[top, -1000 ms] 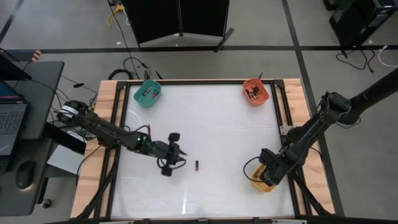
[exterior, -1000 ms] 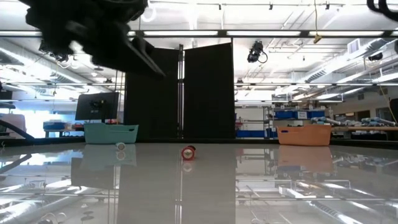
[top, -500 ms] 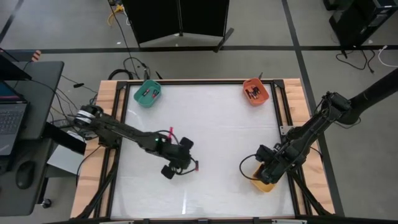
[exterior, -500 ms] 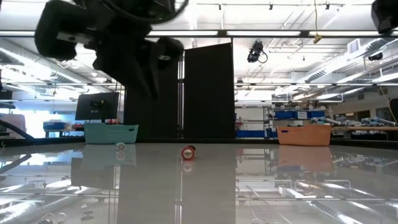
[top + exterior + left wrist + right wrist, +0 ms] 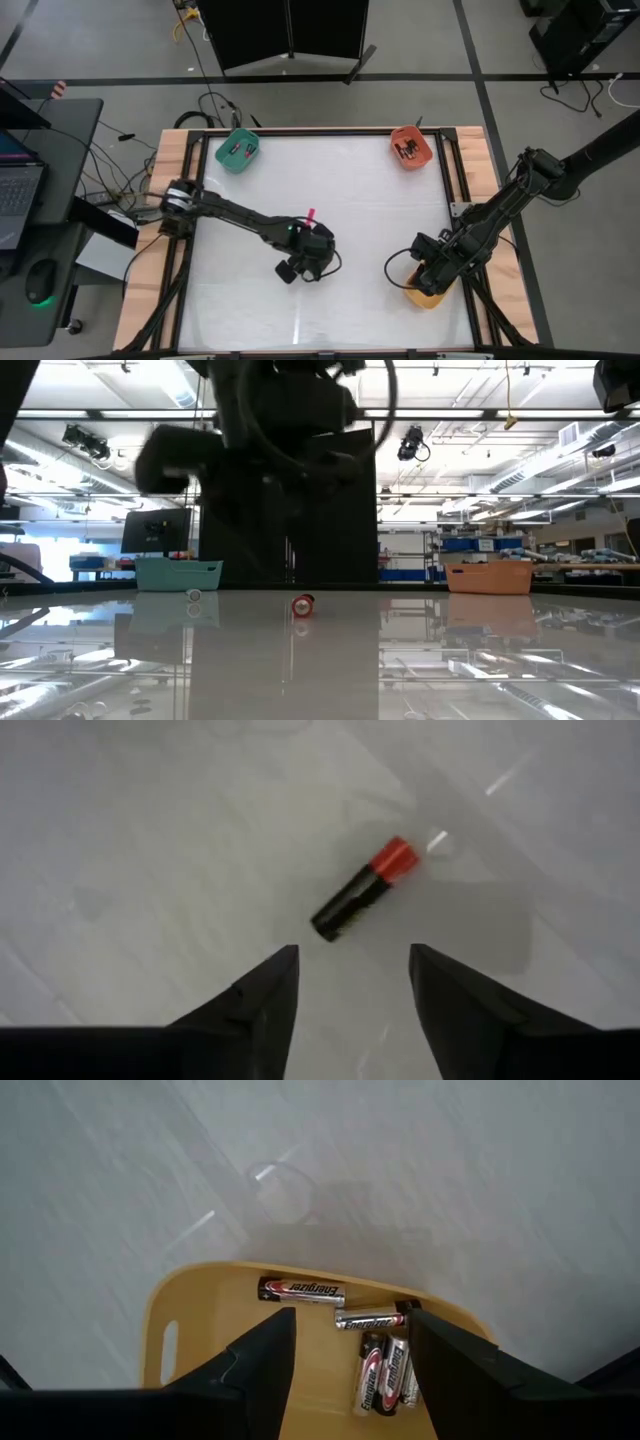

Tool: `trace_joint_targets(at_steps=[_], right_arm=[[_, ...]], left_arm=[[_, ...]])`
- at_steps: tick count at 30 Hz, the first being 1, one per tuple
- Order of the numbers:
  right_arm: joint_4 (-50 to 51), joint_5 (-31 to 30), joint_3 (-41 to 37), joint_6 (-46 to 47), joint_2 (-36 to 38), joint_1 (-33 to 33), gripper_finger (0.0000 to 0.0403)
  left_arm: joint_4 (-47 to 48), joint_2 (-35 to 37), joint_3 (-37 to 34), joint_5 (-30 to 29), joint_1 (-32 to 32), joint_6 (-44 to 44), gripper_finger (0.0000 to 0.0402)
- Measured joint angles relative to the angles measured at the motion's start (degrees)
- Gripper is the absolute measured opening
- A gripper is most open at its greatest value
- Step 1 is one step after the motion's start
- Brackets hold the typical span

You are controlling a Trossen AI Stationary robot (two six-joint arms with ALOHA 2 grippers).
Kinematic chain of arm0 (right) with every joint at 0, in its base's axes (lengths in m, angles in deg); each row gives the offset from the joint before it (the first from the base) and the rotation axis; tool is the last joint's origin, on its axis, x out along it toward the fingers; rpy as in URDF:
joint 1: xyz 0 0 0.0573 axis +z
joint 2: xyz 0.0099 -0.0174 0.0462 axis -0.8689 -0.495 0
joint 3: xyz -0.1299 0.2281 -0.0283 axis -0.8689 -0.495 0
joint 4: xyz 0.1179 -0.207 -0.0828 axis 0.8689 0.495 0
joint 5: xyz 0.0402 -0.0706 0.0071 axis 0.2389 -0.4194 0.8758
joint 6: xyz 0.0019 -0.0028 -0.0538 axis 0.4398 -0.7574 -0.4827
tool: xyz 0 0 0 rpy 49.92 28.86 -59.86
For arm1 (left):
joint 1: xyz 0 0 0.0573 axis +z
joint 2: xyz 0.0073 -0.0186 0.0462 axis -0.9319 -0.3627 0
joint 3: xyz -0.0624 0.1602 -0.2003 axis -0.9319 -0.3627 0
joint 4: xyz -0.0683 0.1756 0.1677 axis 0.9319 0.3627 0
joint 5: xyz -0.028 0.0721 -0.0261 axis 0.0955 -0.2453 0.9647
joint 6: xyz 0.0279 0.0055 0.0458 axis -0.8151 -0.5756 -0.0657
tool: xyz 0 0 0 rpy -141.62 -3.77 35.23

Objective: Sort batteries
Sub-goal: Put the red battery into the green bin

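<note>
Lying on its side on the white worktop, one dark battery with a red end rests bare and untouched near the worktop's middle. In the low view the same battery shows end-on on the surface.

The left pincer hangs directly over this battery, its two dark fingers spread apart and released, with nothing between them. The battery lies just beyond the fingertips, tilted across the gap. In the high view the left pincer covers the battery.

To the right of the battery, at the worktop's right edge, sits a yellow bin. It contains at least five batteries: two lie crosswise, three lie side by side. The right pincer hovers above this bin with its fingers apart, grasping nothing. In the high view the right pincer partly hides the yellow bin.

Beyond the battery, at the far left corner of the worktop, stands a teal bin. At the far right corner stands an orange bin. Each holds small dark items, too small to tell apart.
</note>
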Motion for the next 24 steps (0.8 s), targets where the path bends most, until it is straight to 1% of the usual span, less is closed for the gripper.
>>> trace_joint_targets(at_steps=[3, 11, 17, 20, 24], right_arm=[[0.0, 0.0, 0.0, 0.0, 0.0, 0.0, 0.0202], [0.0, -0.8, 0.0, -0.5, 0.0, 0.0, 0.0202], [-0.1, -1.5, 0.0, -1.1, 0.0, 0.0, 0.0202], [-0.1, -1.5, 0.0, -1.4, 0.0, 0.0, 0.0202], [-0.1, -1.6, 0.0, -1.5, 0.0, 0.0, 0.0202]], left_arm=[[-0.4, -1.5, 1.4, 0.7, 0.6, -2.5, 0.0207], [-0.7, -4.7, 1.5, 1.7, 0.7, -9.4, 0.0208], [-0.9, -6.2, 1.7, 1.3, 0.7, -9.9, 0.0207], [-0.8, -6.3, 1.7, 1.3, 0.6, -9.7, 0.0193], [-0.2, -6.4, 1.9, 1.6, 0.3, -9.1, 0.0156]])
